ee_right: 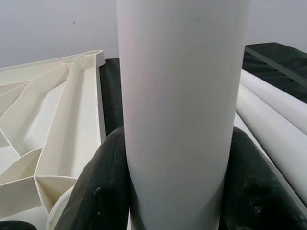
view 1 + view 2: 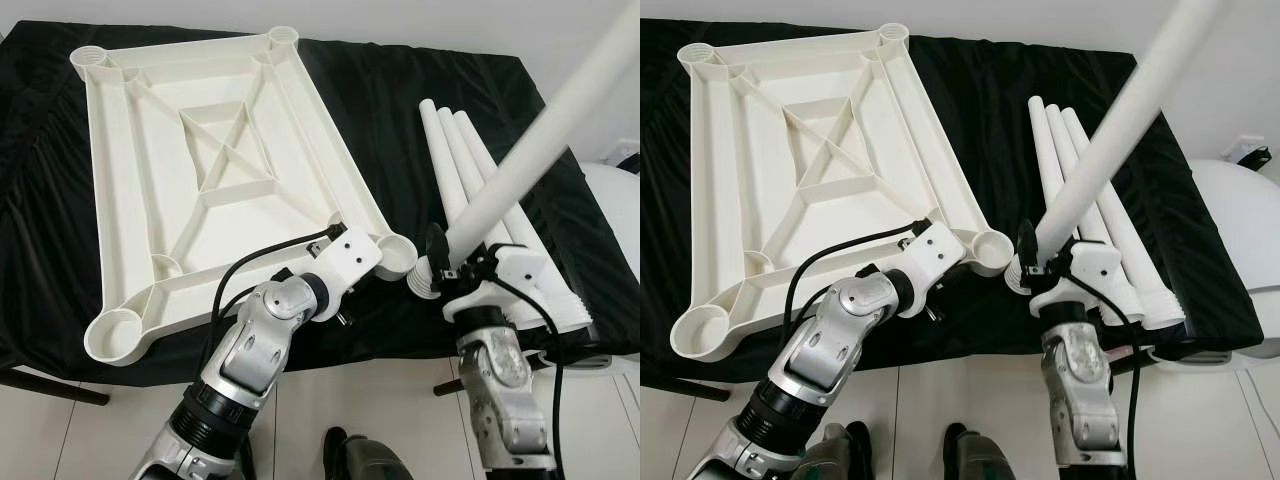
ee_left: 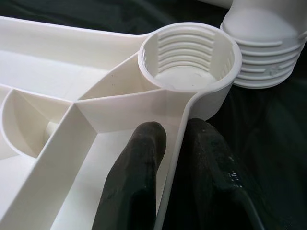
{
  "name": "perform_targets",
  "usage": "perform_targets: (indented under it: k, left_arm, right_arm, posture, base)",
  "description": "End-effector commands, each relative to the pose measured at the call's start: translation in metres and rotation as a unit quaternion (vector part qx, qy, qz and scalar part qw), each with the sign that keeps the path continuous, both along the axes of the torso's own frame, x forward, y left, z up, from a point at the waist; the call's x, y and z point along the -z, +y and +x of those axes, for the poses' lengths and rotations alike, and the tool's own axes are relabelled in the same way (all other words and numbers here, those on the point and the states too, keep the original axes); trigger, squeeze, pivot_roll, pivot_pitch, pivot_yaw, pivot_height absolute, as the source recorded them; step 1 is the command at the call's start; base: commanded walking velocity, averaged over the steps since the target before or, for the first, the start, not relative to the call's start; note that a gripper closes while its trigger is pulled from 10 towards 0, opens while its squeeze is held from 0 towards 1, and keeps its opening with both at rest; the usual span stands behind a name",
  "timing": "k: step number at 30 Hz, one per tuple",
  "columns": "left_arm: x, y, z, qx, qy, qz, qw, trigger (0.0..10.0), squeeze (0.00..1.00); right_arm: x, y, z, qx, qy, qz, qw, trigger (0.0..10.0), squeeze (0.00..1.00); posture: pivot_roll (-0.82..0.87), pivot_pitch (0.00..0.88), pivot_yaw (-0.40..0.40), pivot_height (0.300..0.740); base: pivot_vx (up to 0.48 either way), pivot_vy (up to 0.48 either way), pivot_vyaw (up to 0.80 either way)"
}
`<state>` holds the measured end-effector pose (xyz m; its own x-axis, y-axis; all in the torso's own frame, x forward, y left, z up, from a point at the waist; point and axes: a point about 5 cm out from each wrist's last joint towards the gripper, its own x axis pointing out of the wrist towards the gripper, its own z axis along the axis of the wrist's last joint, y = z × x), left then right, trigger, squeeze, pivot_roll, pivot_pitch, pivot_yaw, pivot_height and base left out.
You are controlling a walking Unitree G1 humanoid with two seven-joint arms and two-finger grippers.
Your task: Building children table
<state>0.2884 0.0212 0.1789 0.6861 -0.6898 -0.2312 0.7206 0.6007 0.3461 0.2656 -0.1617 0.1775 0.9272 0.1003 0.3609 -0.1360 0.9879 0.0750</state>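
The white plastic tabletop (image 2: 150, 150) lies upside down on a black cloth, its ribs facing up. My left gripper (image 3: 175, 132) is shut on the tabletop's rim wall, one finger inside and one outside, just short of the near right corner socket (image 3: 189, 57). My right gripper (image 2: 462, 250) is shut on a white table leg (image 2: 540, 130) that slants up toward the far right. The leg's threaded end (image 3: 266, 52) hangs right beside that socket, outside it.
Three more white legs (image 2: 470, 160) lie side by side on the black cloth (image 2: 400, 100) right of the tabletop. A white rounded object (image 2: 620, 220) stands past the table's right edge. My feet (image 2: 370, 455) are on the tiled floor below the front edge.
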Motion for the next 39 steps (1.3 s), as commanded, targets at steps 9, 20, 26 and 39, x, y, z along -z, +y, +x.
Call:
perform_targets:
  k: [9,20,26,39]
  left_arm:
    - [-0.001,0.002,0.004,-0.013,-0.017,0.003,1.0,10.0,0.0]
    - [0.006,0.023,0.007,0.002,-0.021,0.037,0.999,10.0,0.0]
    - [0.008,0.035,0.005,0.023,-0.021,0.051,0.998,10.0,0.0]
    - [0.011,0.035,0.0,0.059,-0.025,0.064,0.996,10.0,0.0]
  right_arm:
    - [-0.048,-0.007,0.015,-0.069,-0.074,-0.014,0.995,10.0,0.0]
    - [-0.049,-0.017,0.024,-0.119,-0.057,-0.012,0.991,10.0,0.0]
    - [-0.034,-0.021,0.027,-0.169,-0.017,-0.045,0.985,10.0,0.0]
    - [-0.035,-0.01,0.031,-0.259,-0.03,-0.068,0.963,10.0,0.0]
  posture:
    - [-0.09,0.193,-0.054,0.74]
    - [-0.09,0.164,-0.061,0.74]
    - [-0.08,0.147,-0.064,0.74]
    - [-0.08,0.136,-0.077,0.74]
  base:
    - [0.0,0.0,0.0]
    - [0.0,0.0,0.0]
    - [0.0,0.0,0.0]
    - [0.0,0.0,0.0]
